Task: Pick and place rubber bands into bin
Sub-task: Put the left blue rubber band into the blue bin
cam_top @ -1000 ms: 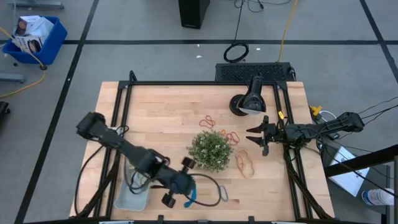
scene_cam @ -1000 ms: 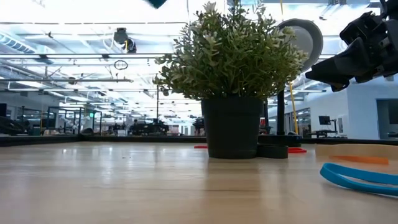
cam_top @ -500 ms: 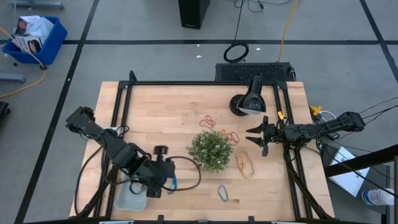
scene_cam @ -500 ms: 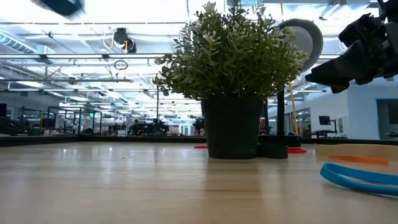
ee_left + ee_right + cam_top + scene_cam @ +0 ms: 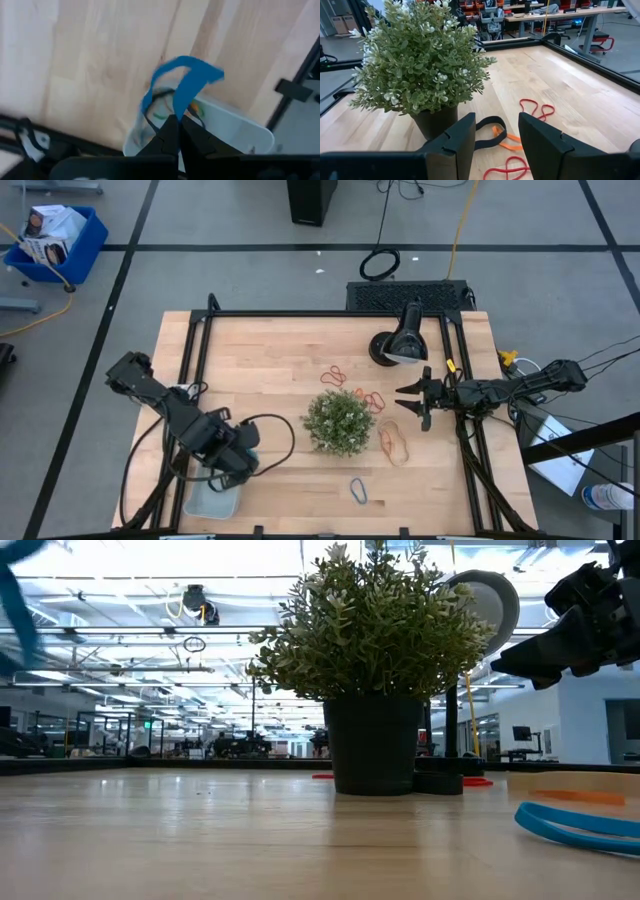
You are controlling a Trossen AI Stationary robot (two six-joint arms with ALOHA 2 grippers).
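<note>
My left gripper (image 5: 240, 462) hangs over the table's near left part, beside the pale light-blue bin (image 5: 210, 498), and is shut on a blue rubber band (image 5: 185, 85). The left wrist view shows the bin (image 5: 235, 132) below the band, with a few bands inside. My right gripper (image 5: 410, 402) is open and empty, hovering right of the plant (image 5: 340, 422). Loose rubber bands lie flat on the table: red ones (image 5: 333, 375), red and orange ones (image 5: 375, 400), tan ones (image 5: 395, 442) and a blue-grey one (image 5: 358, 491). My left gripper pinches the blue band by one end of its loop (image 5: 176, 111) between its two shut fingers. The rest of the loop stands free past the fingertips, lifted clear of the table and over the bin's edge.
The potted plant stands mid-table. A black lamp-like stand (image 5: 398, 345) is at the far right. Black frame rails (image 5: 200, 360) run along the table's sides. In the right wrist view, dark (image 5: 487, 132), orange (image 5: 507, 142) and red (image 5: 535, 107) bands lie beside the plant's pot.
My left gripper has gone toward the table's left edge, from near the blue-grey band at the front to beside the bin, carrying the blue band clear of the table. My right gripper has kept still.
</note>
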